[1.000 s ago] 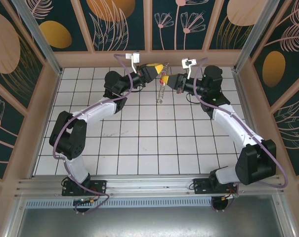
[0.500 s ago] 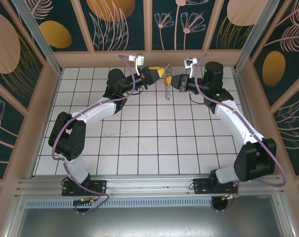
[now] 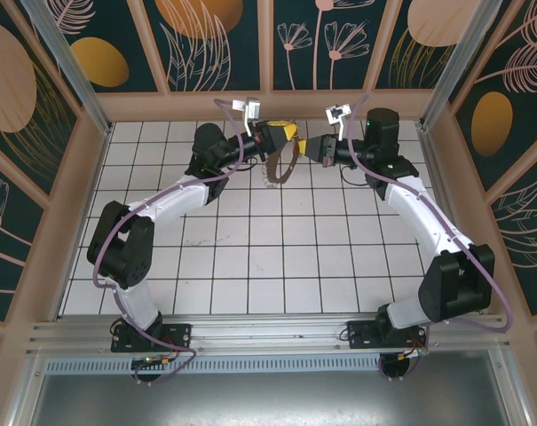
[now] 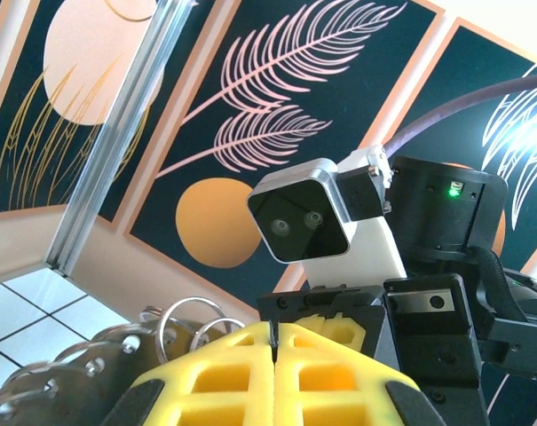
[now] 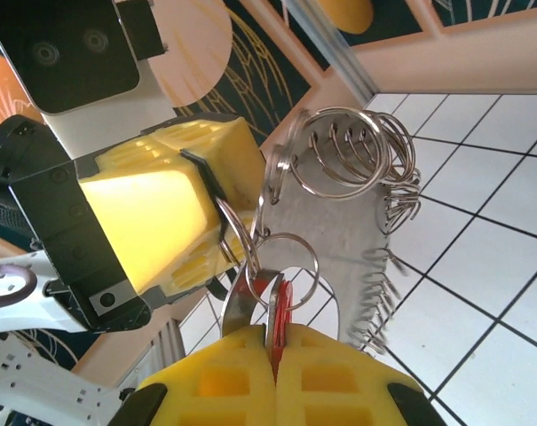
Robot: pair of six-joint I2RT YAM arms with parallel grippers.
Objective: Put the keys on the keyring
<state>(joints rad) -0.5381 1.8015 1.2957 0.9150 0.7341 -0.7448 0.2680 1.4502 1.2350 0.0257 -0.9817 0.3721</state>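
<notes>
White-tiled table (image 3: 277, 257), dark grid lines

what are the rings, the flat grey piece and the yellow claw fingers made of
The rings look like polished steel wire, with bright mirror glints. The flat grey piece is probably dull-finished metal: even grey and thin, though plastic is not ruled out. The yellow claw fingers look like matte plastic, seemingly moulded or printed, with gridded recesses.

A white tiled bench (image 3: 250, 257) sits boxed in by dark teal wall panels (image 3: 215, 40) painted with orange discs and pale feathery leaves, wood-framed
</notes>
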